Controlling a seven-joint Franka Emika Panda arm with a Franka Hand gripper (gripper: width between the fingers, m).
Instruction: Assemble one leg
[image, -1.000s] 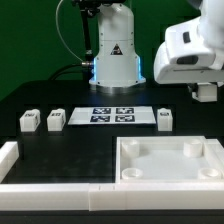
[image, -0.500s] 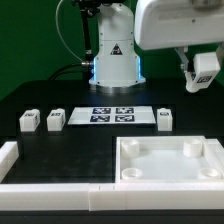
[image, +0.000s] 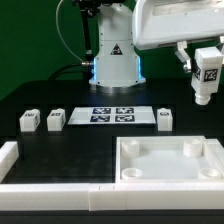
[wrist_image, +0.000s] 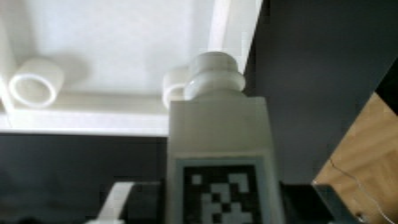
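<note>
My gripper (image: 207, 66) is shut on a leg (image: 208, 80), a small white block with a black-and-white tag. It holds the leg upright in the air at the exterior view's upper right, above the far right corner of the white square tabletop (image: 170, 172). In the wrist view the leg (wrist_image: 221, 140) runs out from between the fingers (wrist_image: 119, 202), with its round peg end over the tabletop's rim (wrist_image: 107, 112) near a corner socket (wrist_image: 36, 84). Three more legs lie on the table: two at the left (image: 30, 120) (image: 56, 119) and one at the right (image: 164, 118).
The marker board (image: 112, 114) lies flat at mid-table in front of the robot base (image: 113, 60). A white L-shaped rail (image: 50, 188) runs along the table's front and left edges.
The hand has risen and turned. The held leg now hangs upright with its tag facing the camera, a little higher than before.
</note>
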